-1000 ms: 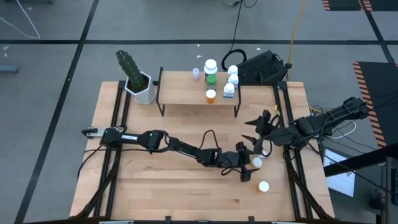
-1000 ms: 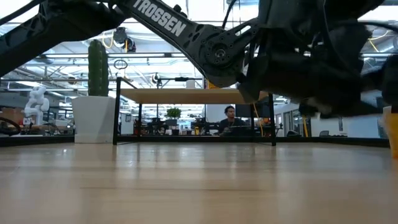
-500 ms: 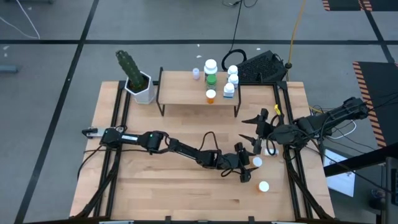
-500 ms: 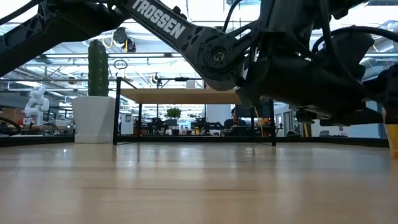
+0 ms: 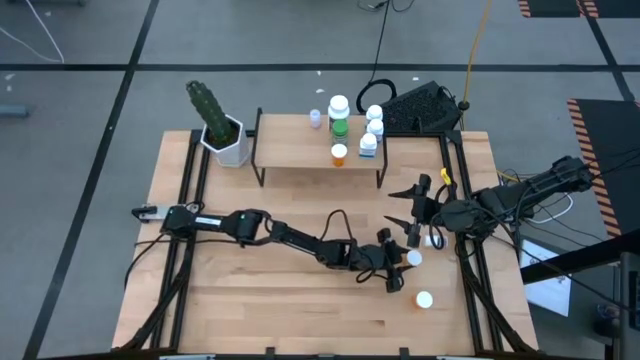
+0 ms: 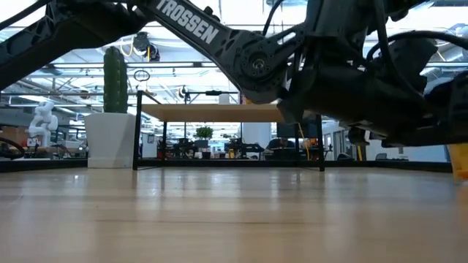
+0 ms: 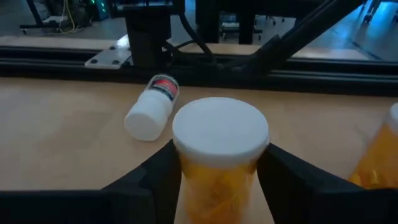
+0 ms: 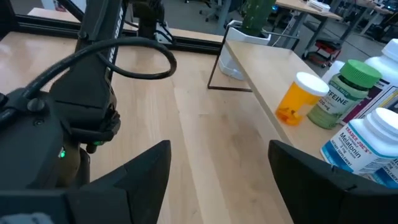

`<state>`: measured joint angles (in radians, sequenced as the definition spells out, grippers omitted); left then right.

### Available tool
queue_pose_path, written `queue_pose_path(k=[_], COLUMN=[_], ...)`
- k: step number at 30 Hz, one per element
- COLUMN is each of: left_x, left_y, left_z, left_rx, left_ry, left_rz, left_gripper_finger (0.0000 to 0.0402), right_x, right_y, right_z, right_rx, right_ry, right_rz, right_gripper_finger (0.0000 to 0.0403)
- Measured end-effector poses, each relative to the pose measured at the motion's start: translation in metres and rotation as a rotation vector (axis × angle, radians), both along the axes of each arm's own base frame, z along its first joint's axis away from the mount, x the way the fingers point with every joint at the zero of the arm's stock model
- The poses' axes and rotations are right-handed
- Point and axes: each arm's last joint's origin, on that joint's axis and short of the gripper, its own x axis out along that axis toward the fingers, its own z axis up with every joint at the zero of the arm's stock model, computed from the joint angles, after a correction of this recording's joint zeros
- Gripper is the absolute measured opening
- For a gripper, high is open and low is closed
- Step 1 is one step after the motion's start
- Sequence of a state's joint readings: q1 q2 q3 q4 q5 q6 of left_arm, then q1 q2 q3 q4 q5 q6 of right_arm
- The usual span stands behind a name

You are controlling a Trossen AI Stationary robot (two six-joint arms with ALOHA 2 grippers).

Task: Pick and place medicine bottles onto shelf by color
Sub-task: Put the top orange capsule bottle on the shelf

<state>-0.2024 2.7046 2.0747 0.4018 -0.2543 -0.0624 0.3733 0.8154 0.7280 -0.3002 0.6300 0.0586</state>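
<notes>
An orange medicine bottle with a white cap [image 7: 220, 134] stands on the table between the fingers of my left gripper [image 5: 398, 263], which is shut on it. Its cap also shows in the high view [image 5: 413, 259]. My right gripper [image 5: 403, 206] is open and empty just beyond it, toward the shelf. A second orange bottle [image 5: 424, 299] stands nearer the front edge. A small white bottle with a red label [image 7: 152, 109] lies on its side. On the shelf [image 5: 300, 150] stand green [image 5: 339, 115], orange [image 5: 339, 155], blue-white [image 5: 370, 130] and small pinkish [image 5: 315, 118] bottles. My left gripper pinches the orange bottle's body just below the cap [image 7: 214, 180] between its two fingers [image 7: 158, 177]. The fingers come in level from the table's left. The bottle stays upright with its cap on top; whether its base rests on the table is hidden.
A white pot with a green cactus [image 5: 225, 140] stands at the shelf's left end. A black object [image 5: 420, 108] lies behind the shelf's right end. Black rails [image 5: 462, 250] run along the table's left and right sides. There is free board at the front left [image 5: 240, 290].
My right gripper has shifted a little toward the table's left, still open. My left gripper and the orange bottle have stayed about where they were.
</notes>
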Motion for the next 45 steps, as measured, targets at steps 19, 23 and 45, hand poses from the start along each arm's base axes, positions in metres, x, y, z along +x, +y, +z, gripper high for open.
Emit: queue_pose_path(k=[19,23,45], left_x=[-0.045,-0.064,-0.235], left_y=[0.019,0.025,0.191], left_z=[0.139,0.152,0.177], left_rx=[0.152,0.189,0.020], left_ry=[0.182,0.202,-0.009], left_rz=[0.403,0.472,0.769], left_gripper_finger=[0.0184,0.0189,0.0195], right_x=[-0.038,-0.045,-0.042], right_y=[-0.002,-0.003,-0.001], right_z=[0.015,0.016,0.022], right_rx=[0.072,0.102,0.087], right_ry=[-0.082,-0.086,-0.148], right_rz=[0.077,0.082,0.084], right_gripper_finger=[0.0263,0.0263,0.0263])
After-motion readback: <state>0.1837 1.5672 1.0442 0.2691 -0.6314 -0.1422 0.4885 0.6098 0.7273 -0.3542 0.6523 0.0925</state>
